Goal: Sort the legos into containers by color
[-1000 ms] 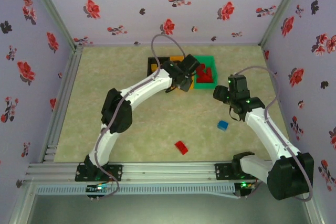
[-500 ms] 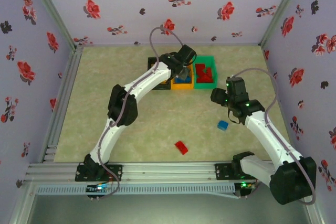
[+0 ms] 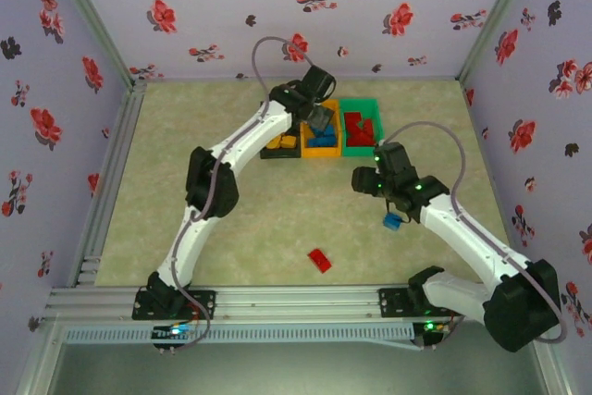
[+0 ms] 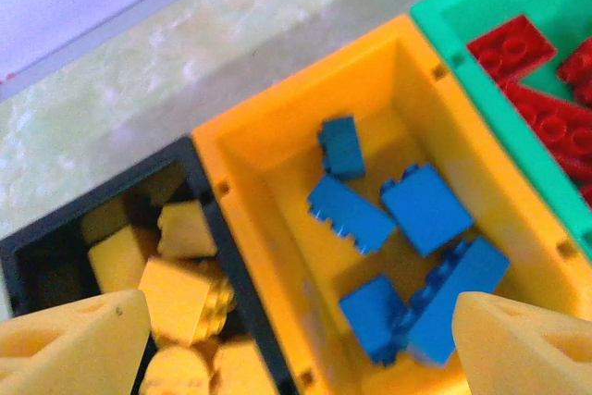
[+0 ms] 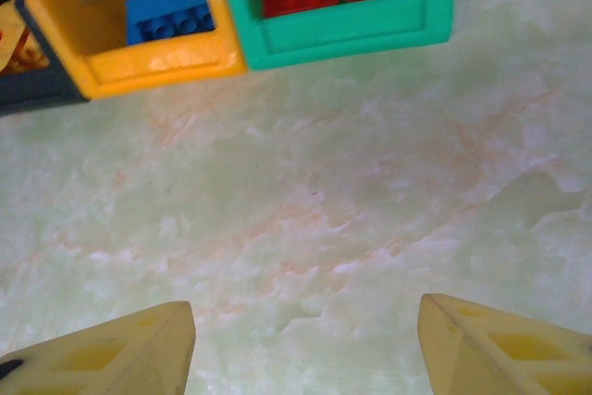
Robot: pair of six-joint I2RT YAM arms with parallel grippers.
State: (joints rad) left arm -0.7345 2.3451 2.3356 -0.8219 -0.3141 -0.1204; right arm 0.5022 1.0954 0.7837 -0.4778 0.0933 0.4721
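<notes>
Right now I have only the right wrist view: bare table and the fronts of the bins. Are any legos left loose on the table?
Observer: Yes, two. A loose blue brick lies beside the right arm, nearer the bases than the right gripper.
Operator: And the other?
Observer: A loose red brick lies between the two arms, close to the front rail.
Operator: Where is the left gripper?
Observer: The left gripper is open, above the orange bin, which holds blue legos.
</notes>
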